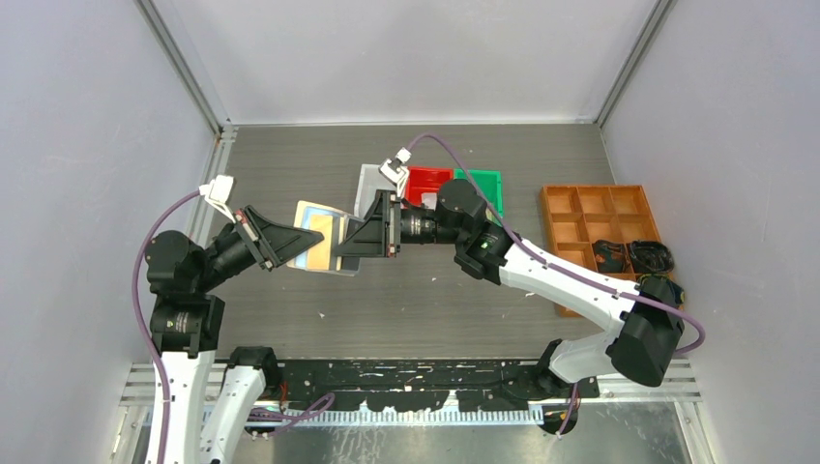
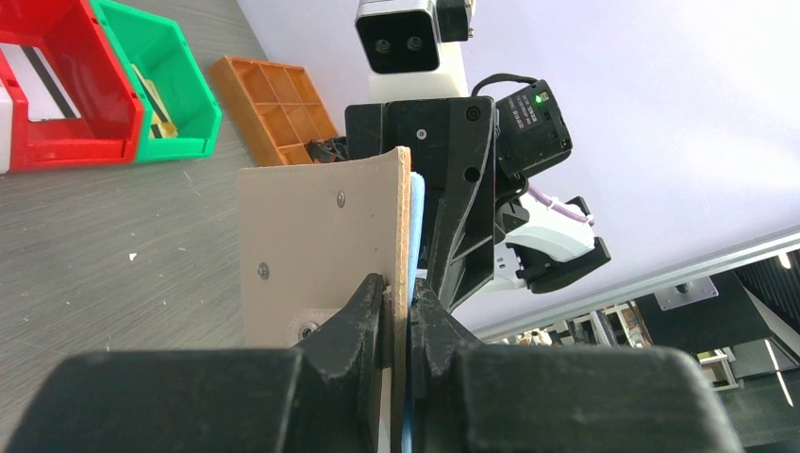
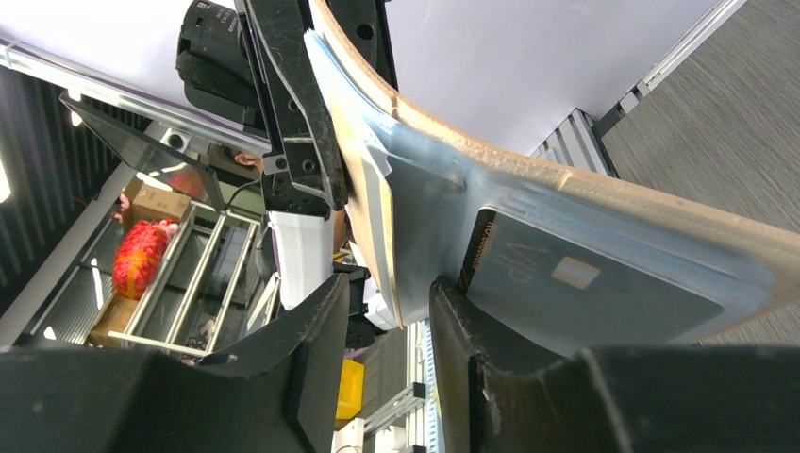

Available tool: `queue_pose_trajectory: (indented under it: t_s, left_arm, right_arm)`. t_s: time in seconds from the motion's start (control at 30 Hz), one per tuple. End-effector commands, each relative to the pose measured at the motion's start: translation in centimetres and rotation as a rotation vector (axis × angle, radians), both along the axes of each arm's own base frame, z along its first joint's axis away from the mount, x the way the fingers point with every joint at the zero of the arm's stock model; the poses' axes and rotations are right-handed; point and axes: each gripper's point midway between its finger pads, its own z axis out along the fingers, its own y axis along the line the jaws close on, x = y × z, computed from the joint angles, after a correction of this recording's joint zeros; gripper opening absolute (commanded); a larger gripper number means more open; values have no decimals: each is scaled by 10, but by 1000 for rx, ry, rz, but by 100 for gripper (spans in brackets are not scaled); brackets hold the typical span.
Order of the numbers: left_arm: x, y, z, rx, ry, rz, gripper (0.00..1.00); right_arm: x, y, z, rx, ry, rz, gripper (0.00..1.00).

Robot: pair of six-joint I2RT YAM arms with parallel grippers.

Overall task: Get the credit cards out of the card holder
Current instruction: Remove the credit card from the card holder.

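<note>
The beige card holder [image 1: 311,215] is held open in the air between both arms. My left gripper [image 1: 290,244] is shut on its left edge; the left wrist view shows the fingers [image 2: 370,316] pinching the beige cover [image 2: 321,236]. A gold card [image 1: 324,232] shows in its clear sleeves. My right gripper [image 1: 346,246] is open at the holder's right edge. In the right wrist view its jaws [image 3: 389,302] straddle a sleeve edge [image 3: 377,226] with a gap. A dark grey card [image 3: 585,283] sits in the neighbouring sleeve under the curved beige cover [image 3: 660,203].
Behind the holder stand a white bin [image 1: 372,184], a red bin [image 1: 425,184] with a white, dark-striped card [image 2: 42,80] in it, and a green bin [image 1: 481,186]. An orange compartment tray [image 1: 595,217] with black items [image 1: 633,256] is at the right.
</note>
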Motion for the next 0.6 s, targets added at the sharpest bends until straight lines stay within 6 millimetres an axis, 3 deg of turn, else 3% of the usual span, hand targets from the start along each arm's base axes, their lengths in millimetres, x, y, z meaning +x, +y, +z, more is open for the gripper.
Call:
queue_pose_trajectory:
  t_s: [0.0, 0.17, 0.3, 0.43, 0.57]
  left_arm:
    - [-14, -1, 32, -9, -134, -14, 0]
    - [-11, 0, 25, 7, -134, -3, 0]
    - [-7, 1, 22, 10, -125, 3, 0]
    - [-6, 1, 26, 9, -131, 8, 0]
    - [-9, 0, 34, -5, -137, 1, 0]
  right_arm:
    - [-4, -1, 26, 79, -49, 5, 42]
    - [-18, -1, 54, 181, -40, 63, 36]
    - [-22, -2, 62, 226, -19, 81, 25]
    - [-20, -3, 51, 203, -10, 66, 8]
    - [-19, -6, 37, 170, -4, 47, 5]
